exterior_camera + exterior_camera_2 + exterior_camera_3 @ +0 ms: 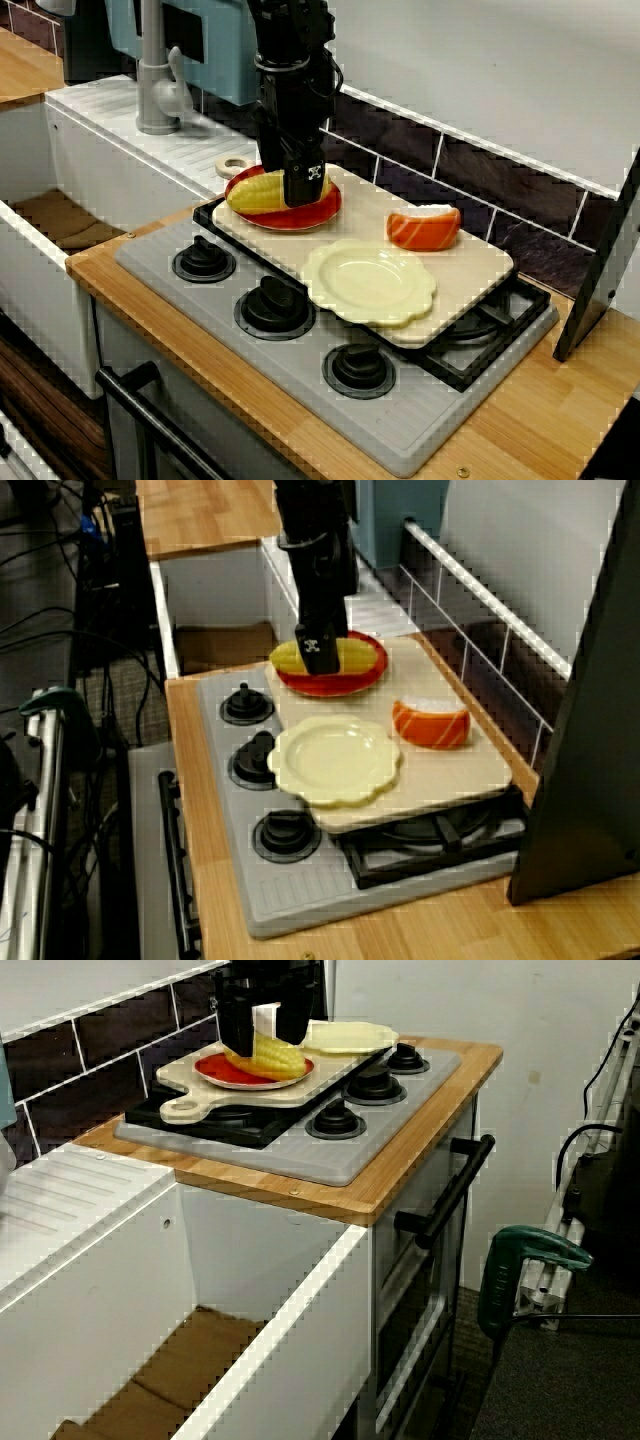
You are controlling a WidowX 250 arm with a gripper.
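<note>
The view from the front: behind the cream plate, the corn lies on the red plate, upper left, the gripper astride it (pinching or not, I cannot tell). Gripped shallowly, the round corn could roll free.

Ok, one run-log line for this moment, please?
gripper: low over corn, grip unclear | corn: lying on red plate | red plate: on cutting board | nearby: salmon piece, cream plate
</note>
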